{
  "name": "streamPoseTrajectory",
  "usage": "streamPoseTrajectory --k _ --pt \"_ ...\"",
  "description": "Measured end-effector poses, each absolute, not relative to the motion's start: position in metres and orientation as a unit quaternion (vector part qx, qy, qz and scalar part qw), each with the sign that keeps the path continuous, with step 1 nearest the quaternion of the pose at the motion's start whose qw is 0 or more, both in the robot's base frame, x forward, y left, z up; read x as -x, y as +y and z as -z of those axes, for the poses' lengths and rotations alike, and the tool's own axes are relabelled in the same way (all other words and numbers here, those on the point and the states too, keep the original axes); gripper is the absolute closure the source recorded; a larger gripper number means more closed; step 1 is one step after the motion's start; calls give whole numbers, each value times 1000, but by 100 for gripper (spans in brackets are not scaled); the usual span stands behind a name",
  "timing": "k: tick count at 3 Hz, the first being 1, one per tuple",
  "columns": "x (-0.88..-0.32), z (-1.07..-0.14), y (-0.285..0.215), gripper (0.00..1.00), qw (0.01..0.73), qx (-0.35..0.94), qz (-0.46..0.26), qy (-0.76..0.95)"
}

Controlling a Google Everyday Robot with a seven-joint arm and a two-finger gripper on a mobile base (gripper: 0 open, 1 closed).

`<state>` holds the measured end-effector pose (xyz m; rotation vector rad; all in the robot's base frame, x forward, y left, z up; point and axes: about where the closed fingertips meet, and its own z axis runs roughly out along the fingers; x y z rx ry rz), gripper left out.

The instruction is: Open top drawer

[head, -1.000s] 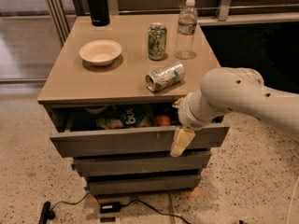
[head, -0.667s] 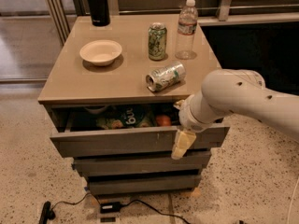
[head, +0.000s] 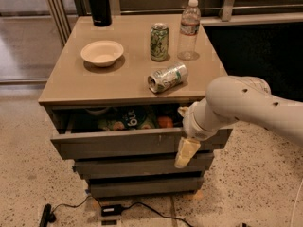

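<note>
— Hardly anything has shifted in the last second. The wide, shallow grey top drawer [head: 118, 145] stands pulled out about as far as before, and the cream-coloured tool [head: 187, 150] hangs at the same spot near its right end.

— Where does it sit against the drawer?

— Right over the plain slab front, close to the right corner. It dangles from the upper edge down toward the narrower grey drawer front [head: 137, 165] beneath. The smooth, rounded white arm [head: 246, 103] reaches in from the right.

— Apart or together?

— Apart, and the tool has no hold of the front at all.

— And the drawer itself?

— It sits straight under the matte tan top of the boxy desk [head: 71, 84]. Its flat, handle-less face juts out past the two below, the lowest grey drawer front [head: 142, 186] being the most set back. Through the gap I see a crinkly green-and-blue snack bag [head: 128, 122] with a small round orange thing [head: 165, 122] just beside it.

— What's on top?

— A shallow cream bowl [head: 102, 52] on the left, and an upright green drinks can [head: 159, 42] in the middle. A clear plastic water bottle [head: 189, 30] stands just beside the can. A silvery-green can lying on its side [head: 167, 77] rests near the front edge, above the tool, and a black cylindrical flask [head: 99, 4] stands at the back. On the speckled floor [head: 28, 183] lies a black cable with a small adapter block [head: 111, 210].
</note>
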<state>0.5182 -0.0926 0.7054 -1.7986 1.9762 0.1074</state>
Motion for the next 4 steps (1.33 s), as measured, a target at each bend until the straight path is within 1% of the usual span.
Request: streamPoseTrajectory --k 2,4 --pt "-502 -695 -88 0 219 655 -57 721" --pt "-508 -684 -86 0 193 662 -62 722"
